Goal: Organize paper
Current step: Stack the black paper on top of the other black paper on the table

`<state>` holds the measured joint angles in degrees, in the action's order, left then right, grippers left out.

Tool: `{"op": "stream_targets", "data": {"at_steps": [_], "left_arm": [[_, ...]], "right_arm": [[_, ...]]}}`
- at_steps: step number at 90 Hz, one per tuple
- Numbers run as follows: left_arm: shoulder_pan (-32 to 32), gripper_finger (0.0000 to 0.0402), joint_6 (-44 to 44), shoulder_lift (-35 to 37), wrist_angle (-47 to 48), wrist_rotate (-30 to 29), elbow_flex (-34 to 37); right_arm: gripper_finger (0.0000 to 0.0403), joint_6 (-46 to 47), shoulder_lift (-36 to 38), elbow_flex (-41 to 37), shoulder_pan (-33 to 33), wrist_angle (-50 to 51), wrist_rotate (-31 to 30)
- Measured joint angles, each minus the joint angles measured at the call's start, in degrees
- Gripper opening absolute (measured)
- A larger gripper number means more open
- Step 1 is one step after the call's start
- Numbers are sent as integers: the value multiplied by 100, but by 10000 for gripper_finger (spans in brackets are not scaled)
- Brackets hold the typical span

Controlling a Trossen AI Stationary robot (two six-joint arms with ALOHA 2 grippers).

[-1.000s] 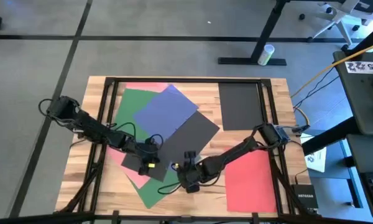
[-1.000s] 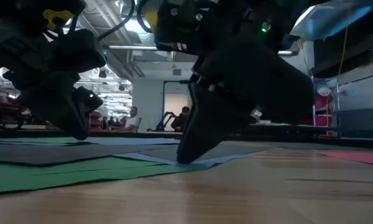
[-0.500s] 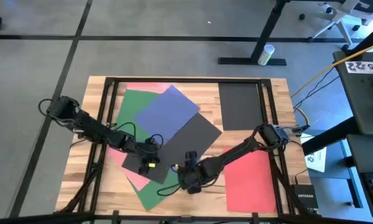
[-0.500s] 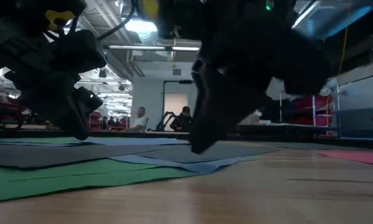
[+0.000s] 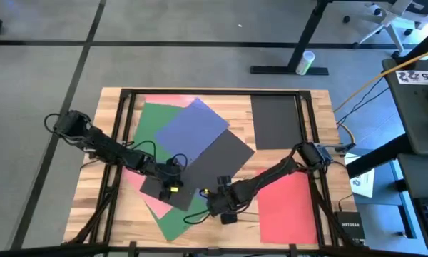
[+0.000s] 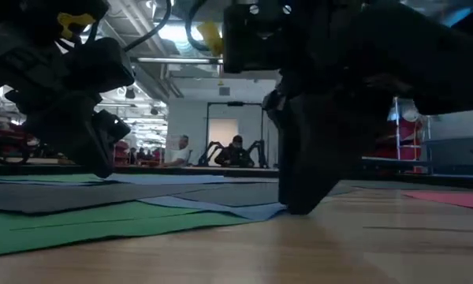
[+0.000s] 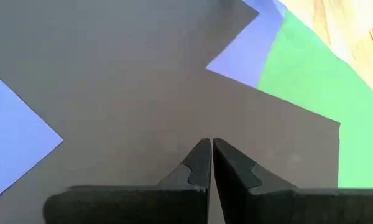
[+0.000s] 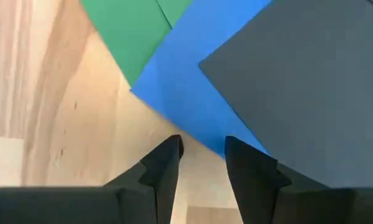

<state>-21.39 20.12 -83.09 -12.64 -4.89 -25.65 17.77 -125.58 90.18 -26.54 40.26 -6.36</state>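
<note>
Paper (image 5: 192, 128) fanned on wooden table (image 5: 285, 157); workshop behind.

Left arm extended from the table's left edge toward the centre, forearm low, left gripper (image 5: 172, 187) pointed down at the surface, fingers (image 7: 199, 163) closed tip to tip with no gap. Right arm extended from the right edge toward the front centre, elbow raised, right gripper (image 5: 215, 197) angled down, tips at the surface, fingers (image 8: 165, 163) parted by a narrow gap.
</note>
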Motion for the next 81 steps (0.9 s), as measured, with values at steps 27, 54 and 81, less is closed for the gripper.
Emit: {"op": "stream_targets", "data": {"at_steps": [27,54,81], "left_arm": [[0,0,-7,0,0,0,0],[0,0,-7,0,0,0,0],[0,0,-16,-2,2,0,0]], "right_arm": [[122,-25,-4,-133,317,-697,59],[122,-322,-51,-61,410,-1288,-5],[122,-330,-52,191,406,-1366,162]]}}
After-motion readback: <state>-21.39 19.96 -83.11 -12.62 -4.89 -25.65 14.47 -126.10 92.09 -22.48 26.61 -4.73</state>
